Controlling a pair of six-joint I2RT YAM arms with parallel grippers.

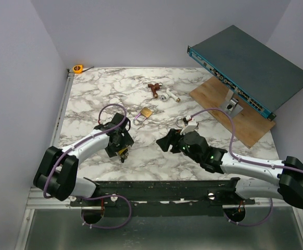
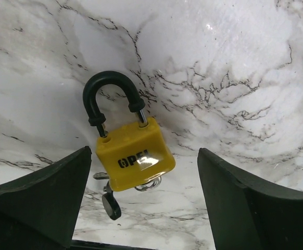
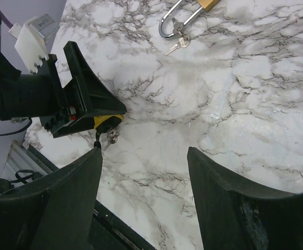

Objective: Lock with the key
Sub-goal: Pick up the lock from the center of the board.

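A small yellow padlock (image 2: 136, 156) with a black shackle (image 2: 112, 94) lies flat on the marble table (image 2: 235, 78). A silvery key ring (image 2: 150, 183) and a black-headed key (image 2: 111, 204) stick out from under its bottom end. My left gripper (image 2: 141, 213) is open and hovers over the lock, with a finger (image 2: 42, 198) on either side and neither touching it. From above, the left gripper (image 1: 121, 147) covers most of the lock (image 1: 123, 152). My right gripper (image 1: 164, 141) is open and empty to the right of the lock. The right wrist view shows the lock (image 3: 107, 121) and its keys (image 3: 111, 138).
A brass padlock (image 1: 146, 112) with a silver shackle and small keys (image 3: 177, 44) lies behind the grippers. Small brown and white parts (image 1: 161, 92) lie farther back. An orange tape measure (image 1: 78, 68) sits in the far left corner. A network switch (image 1: 245, 73) leans over a wooden board (image 1: 235, 117) at right.
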